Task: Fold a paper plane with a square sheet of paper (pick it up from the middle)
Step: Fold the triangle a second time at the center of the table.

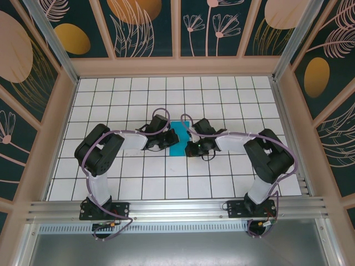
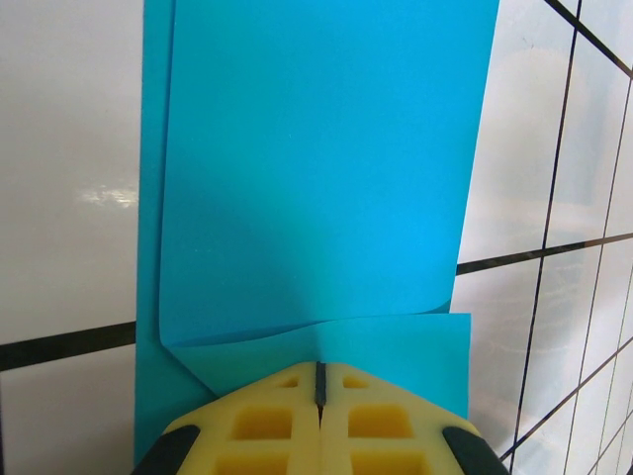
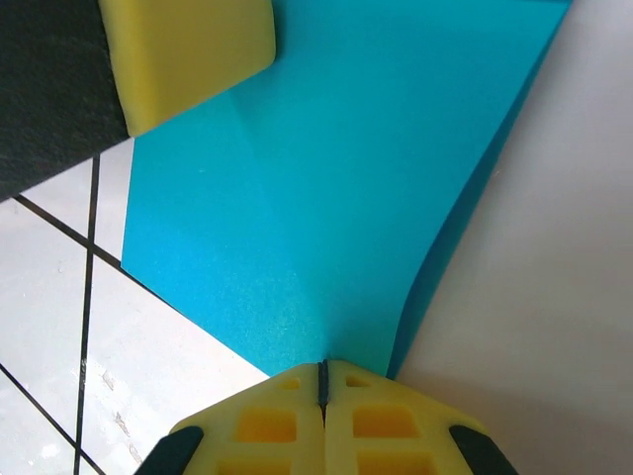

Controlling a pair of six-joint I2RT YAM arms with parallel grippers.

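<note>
The teal-blue sheet of paper [image 1: 178,142] lies between the two arms at the middle of the tiled floor, folded over on itself. In the left wrist view a curled upper layer [image 2: 326,178] lies over a lower layer [image 2: 415,346]. My left gripper [image 2: 318,366] is shut, its yellow fingertips pinching the paper's near edge, which puckers at the tips. My right gripper [image 3: 322,366] is shut on the opposite edge of the paper [image 3: 326,198], which is lifted and curves off the floor there. The left gripper's yellow finger [image 3: 188,49] shows at the paper's far side.
The white tiled floor [image 1: 166,100] with black grid lines spreads around the paper. Tan wooden walls [image 1: 177,66] with patterned panels enclose it. The arm bases [image 1: 105,209] [image 1: 249,209] sit on a metal rail at the near edge. Both forearms crowd the centre.
</note>
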